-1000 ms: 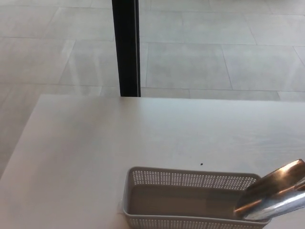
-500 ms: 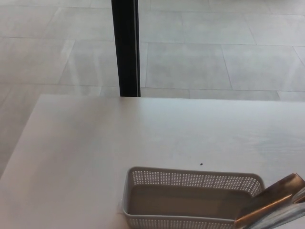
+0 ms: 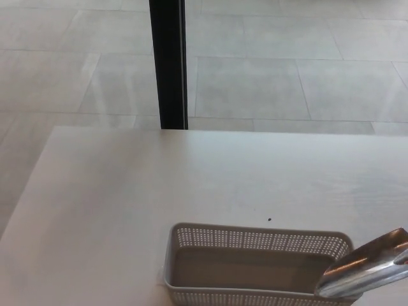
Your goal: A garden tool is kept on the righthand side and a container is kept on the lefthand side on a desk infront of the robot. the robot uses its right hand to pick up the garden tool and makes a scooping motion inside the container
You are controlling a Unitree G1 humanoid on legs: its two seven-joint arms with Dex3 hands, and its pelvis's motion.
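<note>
Scoop tip raised and shifted over basket's right end

Scoop [image 3: 364, 271] has come up a bit since half a second ago: its tip then sat low at the picture's bottom right, now the blade reaches in over the basket's right end. A second ago it was higher and further in. Camera unchanged; desk and basket have not moved.

Scoop is shiny metal, entering from about 4 o'clock of the frame, blade tilted, tip pointing toward 8 o'clock. Its lower edge overlaps the basket's near right corner; whether it touches the rim or floor cannot be told. Handle runs off the right edge.

Basket [image 3: 255, 238] is a grey perforated oblong tray at 6 o'clock of the picture, on the white desk [image 3: 159, 185], its near wall cut by the bottom edge. Inside looks bare where visible.

Neither hand shows. Right hand is out of frame past the handle, so its grip cannot be seen. Left hand is out of frame too.

Small dark speck [image 3: 269, 220] on the desk just beyond the basket, at 12 o'clock from it. Black post [image 3: 168, 64] stands beyond the desk's far edge on the tiled floor [image 3: 287, 83].
</note>
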